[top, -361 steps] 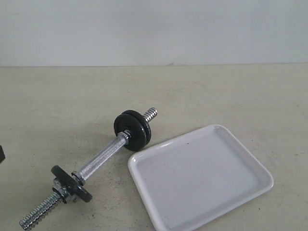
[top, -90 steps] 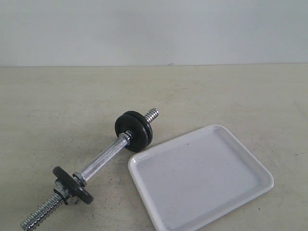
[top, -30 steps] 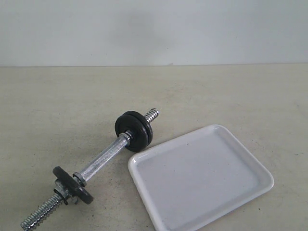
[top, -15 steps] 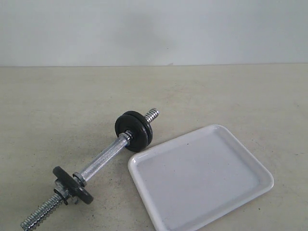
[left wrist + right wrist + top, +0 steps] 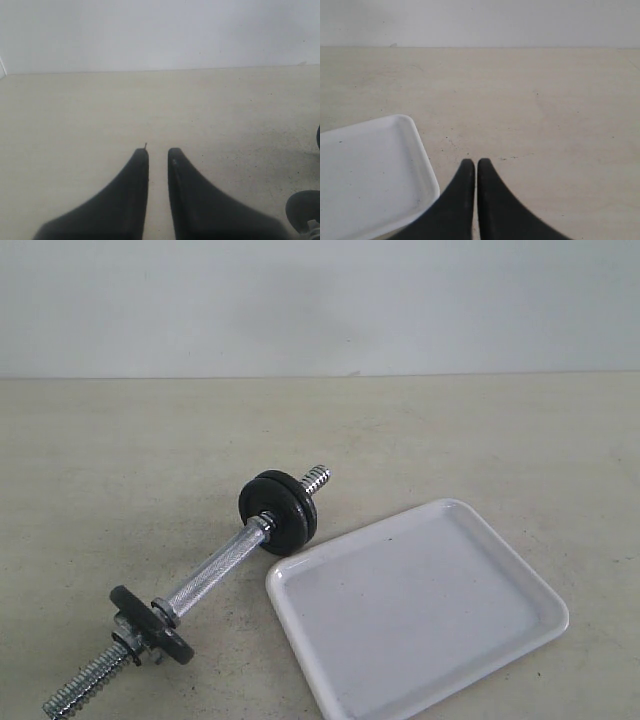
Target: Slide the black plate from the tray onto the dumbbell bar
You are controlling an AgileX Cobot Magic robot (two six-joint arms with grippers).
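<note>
Nothing has moved: one dumbbell bar (image 5: 212, 570), one tray (image 5: 420, 610).

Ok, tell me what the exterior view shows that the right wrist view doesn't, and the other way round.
Only the exterior view shows the dumbbell bar with its black discs, and the whole tray beside it with nothing lying in it. Only the right wrist view shows the right gripper, closed and holding nothing. Both show the tray, though the wrist view catches just its right part, and the pale table.
</note>
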